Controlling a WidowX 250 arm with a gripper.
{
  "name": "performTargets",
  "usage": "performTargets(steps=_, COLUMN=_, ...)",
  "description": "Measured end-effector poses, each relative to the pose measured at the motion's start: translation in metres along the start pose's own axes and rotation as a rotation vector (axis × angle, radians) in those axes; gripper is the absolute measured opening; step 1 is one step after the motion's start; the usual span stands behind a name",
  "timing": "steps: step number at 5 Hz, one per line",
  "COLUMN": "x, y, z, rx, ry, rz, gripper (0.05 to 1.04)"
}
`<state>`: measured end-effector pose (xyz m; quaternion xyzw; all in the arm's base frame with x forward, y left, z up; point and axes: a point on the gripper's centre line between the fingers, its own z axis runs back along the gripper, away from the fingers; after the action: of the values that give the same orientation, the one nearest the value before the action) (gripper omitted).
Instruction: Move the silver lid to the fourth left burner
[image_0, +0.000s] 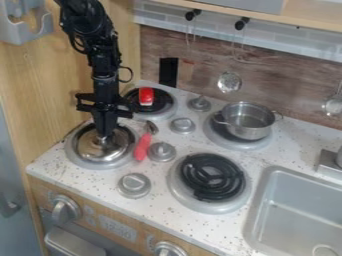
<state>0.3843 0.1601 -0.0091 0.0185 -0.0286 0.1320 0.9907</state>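
The gripper (104, 135) hangs straight down over the left front burner, its tip at the middle of the silver lid (121, 150). The round, shiny lid lies on that burner (75, 155), inside its grey outer ring and close to the wooden side wall. The gripper's tip covers part of the lid's centre, around its knob.
A red item (145, 96) is on the back left burner (160, 114). A steel pot (248, 125) stands on the back right burner. The front right burner (212, 177) has a black coil. A red-handled utensil (142, 146) lies beside the lid; grey knobs (161, 151) stand between burners. The sink (294, 212) is at right.
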Motion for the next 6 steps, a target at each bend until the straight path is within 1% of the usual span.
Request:
performTargets(steps=1, x=0.002, y=-0.003, z=0.008, rx=-0.019, ry=-0.037, rz=0.019, gripper=0.260)
performTargets(steps=2, x=0.000, y=-0.004, z=0.014, rx=-0.022, ry=-0.065, rz=0.027, gripper=0.524)
performTargets(steps=3, x=-0.005, y=-0.006, z=0.021, rx=-0.022, ry=-0.070, rz=0.025, gripper=0.834)
performTargets(steps=4, x=-0.017, y=-0.007, z=0.012, rx=-0.021, ry=-0.038, rz=0.023, gripper=1.019)
performTargets(steps=5, x=-0.028, y=-0.007, z=0.003, rx=-0.009, ry=-0.009, rz=0.027, gripper=1.006)
performTargets(steps=6, x=-0.027, y=-0.005, z=0.004, rx=0.003, ry=-0.020, rz=0.034, gripper=0.987)
